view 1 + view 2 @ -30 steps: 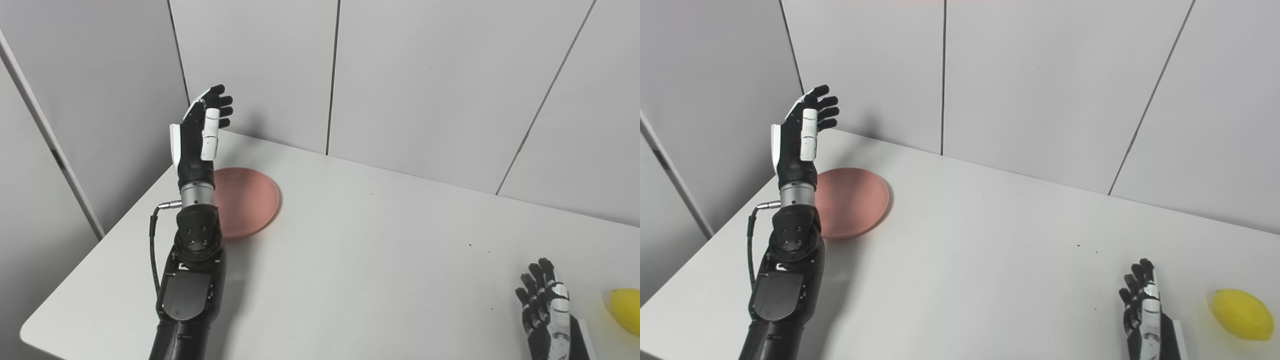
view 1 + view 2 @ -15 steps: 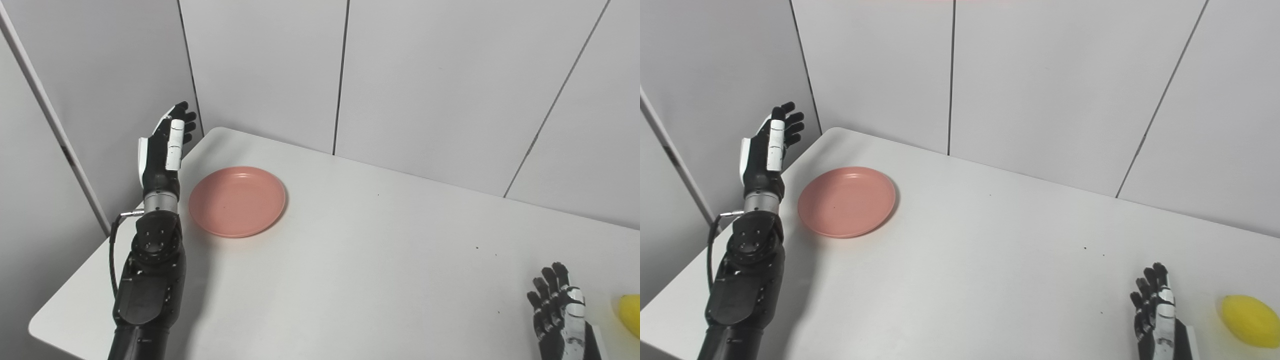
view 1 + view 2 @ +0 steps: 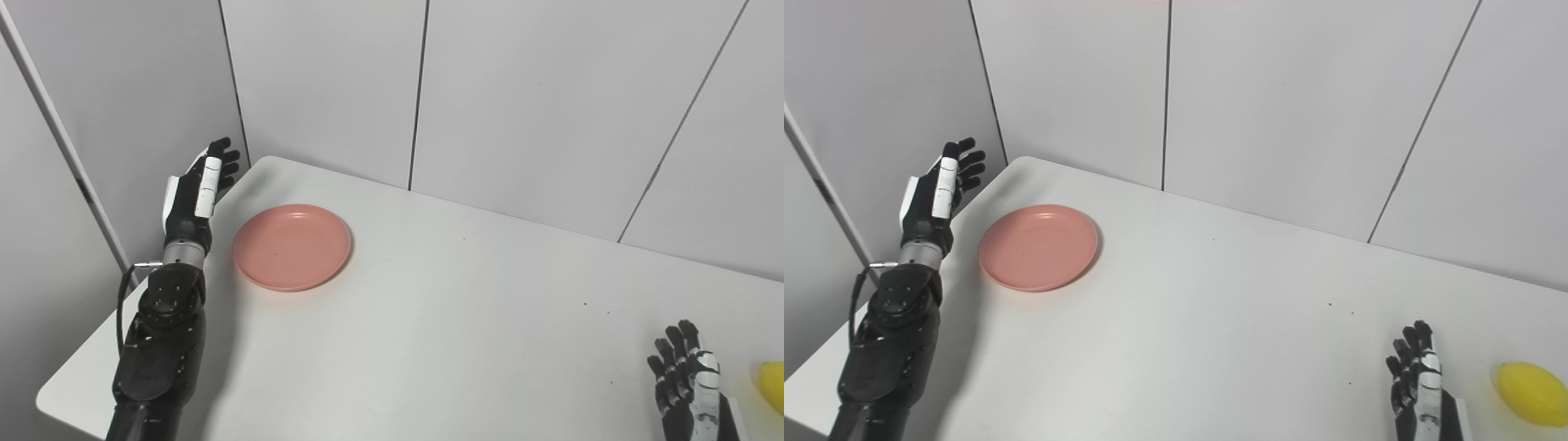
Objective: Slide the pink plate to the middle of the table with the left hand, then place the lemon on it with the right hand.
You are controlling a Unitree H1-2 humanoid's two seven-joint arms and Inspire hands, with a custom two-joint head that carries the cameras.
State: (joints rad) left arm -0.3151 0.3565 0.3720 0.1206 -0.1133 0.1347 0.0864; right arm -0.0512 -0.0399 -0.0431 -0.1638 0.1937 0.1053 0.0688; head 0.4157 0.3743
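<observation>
Plate not yet touched, near the counter's corner.
The left hand (image 3: 934,196), fingers apart, empty, stands beside the pink plate (image 3: 1038,247); a glancing push may spin it off the counter (image 3: 1182,331). The right hand (image 3: 1418,383) seems open near the lemon (image 3: 1526,393).

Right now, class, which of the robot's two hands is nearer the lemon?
The right hand: it is low beside the lemon. The left hand is raised by the plate, across the table.

Both views look down from the robot's head, side by side, across the white table (image 3: 429,318) toward the panelled wall (image 3: 1274,110); both share nearly the whole tabletop; the right eye view reaches farther right.
</observation>
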